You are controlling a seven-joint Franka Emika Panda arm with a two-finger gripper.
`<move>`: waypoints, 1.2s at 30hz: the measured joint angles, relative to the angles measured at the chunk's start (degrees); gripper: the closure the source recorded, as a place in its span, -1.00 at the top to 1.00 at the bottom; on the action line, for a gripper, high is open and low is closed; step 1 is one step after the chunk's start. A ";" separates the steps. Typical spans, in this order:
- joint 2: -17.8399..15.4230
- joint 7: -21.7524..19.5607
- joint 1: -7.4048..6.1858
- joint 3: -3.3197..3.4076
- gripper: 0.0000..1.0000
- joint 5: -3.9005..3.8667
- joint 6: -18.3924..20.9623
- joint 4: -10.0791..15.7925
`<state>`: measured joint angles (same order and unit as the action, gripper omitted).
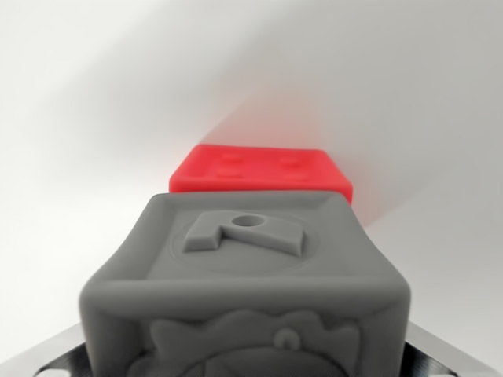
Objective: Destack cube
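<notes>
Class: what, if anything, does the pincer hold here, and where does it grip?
Apparently the grey cube, near its lower sides; the fingers themselves are hidden, so the hold cannot be confirmed.

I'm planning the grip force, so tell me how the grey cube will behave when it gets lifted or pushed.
The grey cube has rounded, slightly bulging edges and a matte skin, so it is probably soft and grippy rather than slippery. Its flat faces suggest it would slide or tip, not roll. The raised relief on its top could make contact uneven. The pincer's state cannot be judged here.
</notes>
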<state>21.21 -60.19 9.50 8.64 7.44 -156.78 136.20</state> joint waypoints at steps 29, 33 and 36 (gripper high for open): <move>-5.15 -1.09 -0.84 1.23 -1.00 -1.54 4.32 0.51; -6.56 -1.49 -0.97 1.47 -1.00 -2.16 5.61 0.57; -7.64 -1.76 -1.02 1.60 -1.00 -2.56 6.58 0.60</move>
<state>13.57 -61.94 8.48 10.24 4.88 -150.20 136.81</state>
